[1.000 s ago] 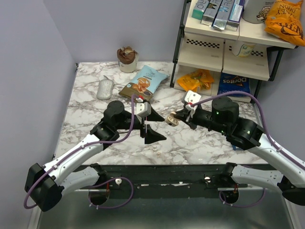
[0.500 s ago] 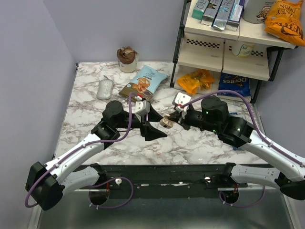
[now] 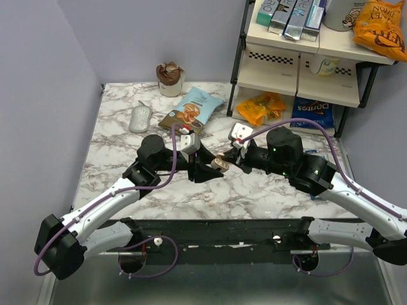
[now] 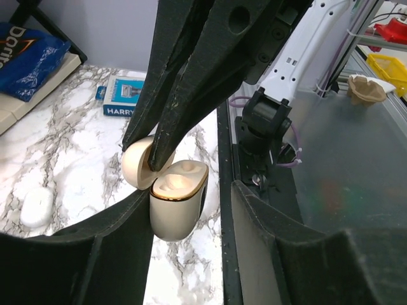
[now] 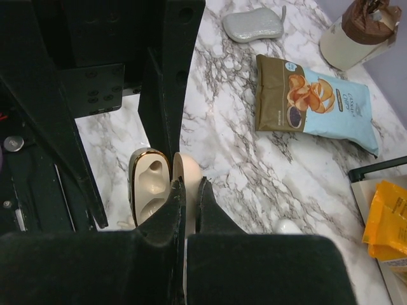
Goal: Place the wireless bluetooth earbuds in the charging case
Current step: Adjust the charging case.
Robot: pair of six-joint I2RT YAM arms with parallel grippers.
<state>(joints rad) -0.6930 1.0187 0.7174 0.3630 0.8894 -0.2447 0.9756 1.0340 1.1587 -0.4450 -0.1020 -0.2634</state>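
The charging case (image 3: pixel 220 164) hangs above the table with its lid open; both moulded wells show empty (image 5: pixel 149 187). My right gripper (image 5: pixel 189 187) is shut on the cream lid (image 4: pixel 137 166), edge-on between its fingers. The case body (image 4: pixel 178 206) sits between the fingers of my left gripper (image 4: pixel 191 210), which is open: its left finger lies against the body and a gap stays on the right. One small white earbud (image 3: pixel 208 198) lies on the marble near the front edge. A smooth white oval object rests on the table beside my right gripper.
At the back left lie a grey mouse-like object (image 3: pixel 140 118), a chip bag (image 3: pixel 193 111) and a brown-topped cup (image 3: pixel 170 79). A shelf rack (image 3: pixel 299 57) with snack bags stands at the back right. The black front rail (image 3: pixel 222 232) borders the table.
My right arm has carried the open case leftward into the left gripper's span. The left jaws have narrowed around the case body.
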